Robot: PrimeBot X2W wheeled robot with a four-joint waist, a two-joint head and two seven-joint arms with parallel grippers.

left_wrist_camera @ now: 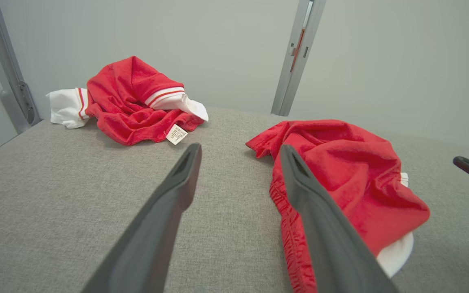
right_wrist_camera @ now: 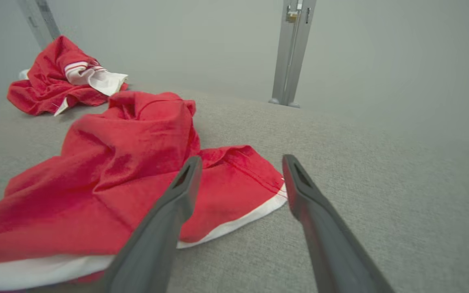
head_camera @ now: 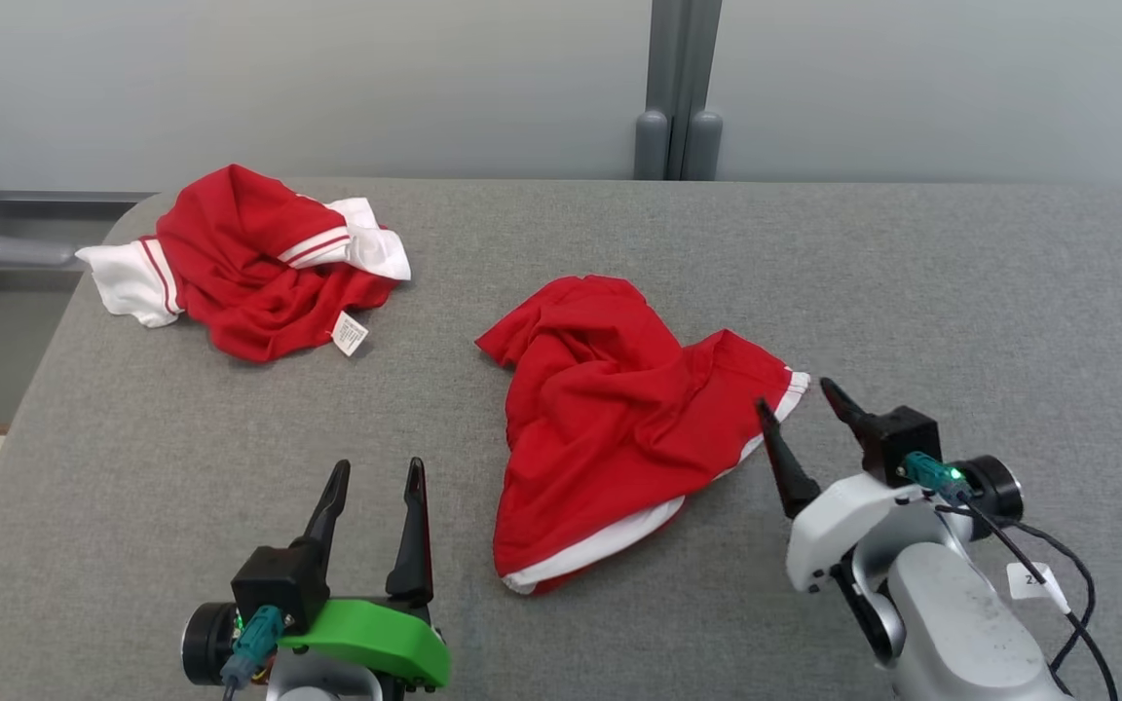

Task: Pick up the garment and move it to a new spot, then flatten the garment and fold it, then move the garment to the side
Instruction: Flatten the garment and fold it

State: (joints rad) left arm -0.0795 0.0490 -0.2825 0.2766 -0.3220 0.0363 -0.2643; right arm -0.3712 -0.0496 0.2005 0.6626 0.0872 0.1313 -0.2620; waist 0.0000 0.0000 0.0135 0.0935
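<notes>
The garment (head_camera: 610, 419), red with a white hem (head_camera: 600, 550), lay crumpled on the grey bench (head_camera: 912, 292), about midway across and a little toward the near edge, held by neither gripper. Its bulk was bunched in folds toward the far left. The hem ran along its near side, from the near tip up to a corner at the right. The right gripper (head_camera: 794, 392) stood at that right corner with its fingers spread wide, gripping nothing. In the right wrist view its left finger crossed over the red cloth and its right finger lay over bare bench, with the hem corner between the two. Whether either finger touched the cloth could not be told. The left gripper (head_camera: 378, 465) hung at the near edge, left of the garment and apart from it, fingers wide and empty, pointing toward the far side. A second garment (head_camera: 249, 263), also red, with white striped sleeves and a small white label (head_camera: 350, 334), sat in a heap at the far left corner of the bench, well apart from the first. Behind the bench rose a pale wall (head_camera: 327, 78), with a grey post (head_camera: 678, 88) standing at the far edge, a little right of the middle.
</notes>
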